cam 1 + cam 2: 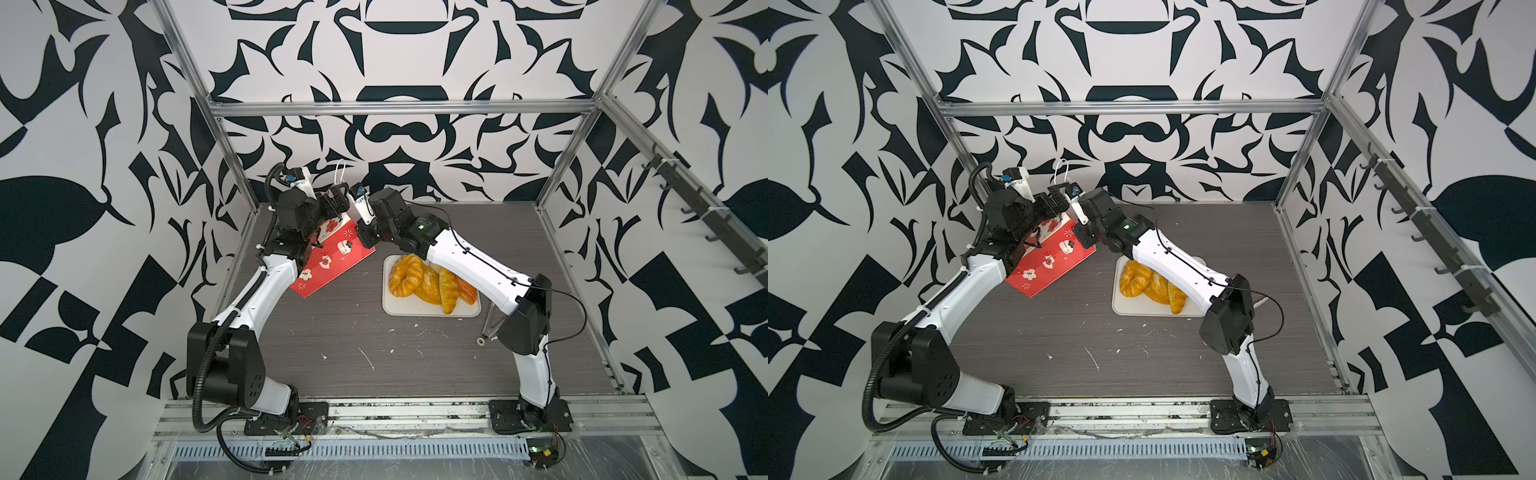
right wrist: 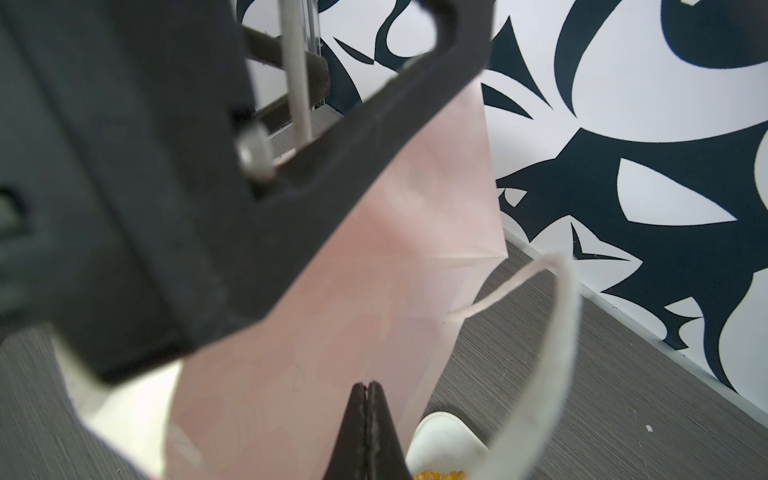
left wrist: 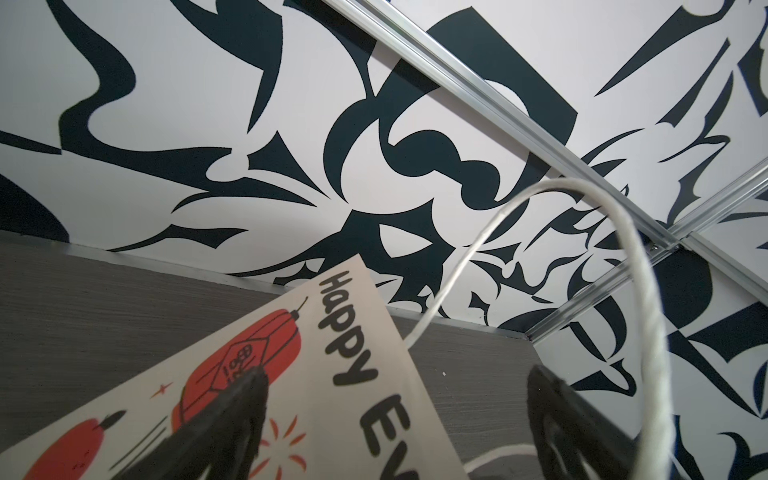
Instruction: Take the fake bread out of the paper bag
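The fake bread (image 1: 428, 282) lies in a heap on the white tray (image 1: 415, 312), right of the table's middle. We see the paper bag (image 1: 332, 262) tilted just beside the tray, at the back left. The left gripper (image 3: 397, 372) is wide open over the bag's printed side. The right gripper (image 2: 365, 388) is pressed together in front of the bag's pale wall.

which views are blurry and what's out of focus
Right wrist view: the black part nearest the lens is heavily blurred, the paper bag soft, the wall pattern sharp. Left wrist view: the bag's lettering is crisp, the left gripper slightly soft at its tips. Both top views: sharp and evenly lit.
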### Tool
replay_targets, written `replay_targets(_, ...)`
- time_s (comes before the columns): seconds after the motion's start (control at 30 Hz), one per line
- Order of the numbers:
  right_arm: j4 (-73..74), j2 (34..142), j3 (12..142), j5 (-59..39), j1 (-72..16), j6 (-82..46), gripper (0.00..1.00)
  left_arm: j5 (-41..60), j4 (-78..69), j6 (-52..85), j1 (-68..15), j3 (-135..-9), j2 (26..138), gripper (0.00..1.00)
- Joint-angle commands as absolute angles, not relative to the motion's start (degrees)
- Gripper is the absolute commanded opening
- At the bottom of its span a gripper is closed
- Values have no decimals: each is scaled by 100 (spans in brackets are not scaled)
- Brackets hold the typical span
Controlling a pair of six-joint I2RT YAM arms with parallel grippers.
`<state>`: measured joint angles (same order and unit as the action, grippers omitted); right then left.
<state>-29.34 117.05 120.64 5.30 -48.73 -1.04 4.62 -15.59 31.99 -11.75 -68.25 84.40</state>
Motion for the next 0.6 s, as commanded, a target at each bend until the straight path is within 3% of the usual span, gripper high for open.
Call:
replay_targets(0.0, -2779, 11522, 12129, 545, -4963, -164, 0, 844, -2098, 3831, -1015, -6968, 8396, 99)
replay_targets(0.33, -2783, 11645, 12080, 571, -5124, -167, 0, 1161, -3477, 5234, -682, -6934, 9052, 99)
replay_targets(0.57, -2704, 11640, 11991, 587, -5141, -265, 0, 1261, -3443, 5139, -671, -7022, 9107, 99)
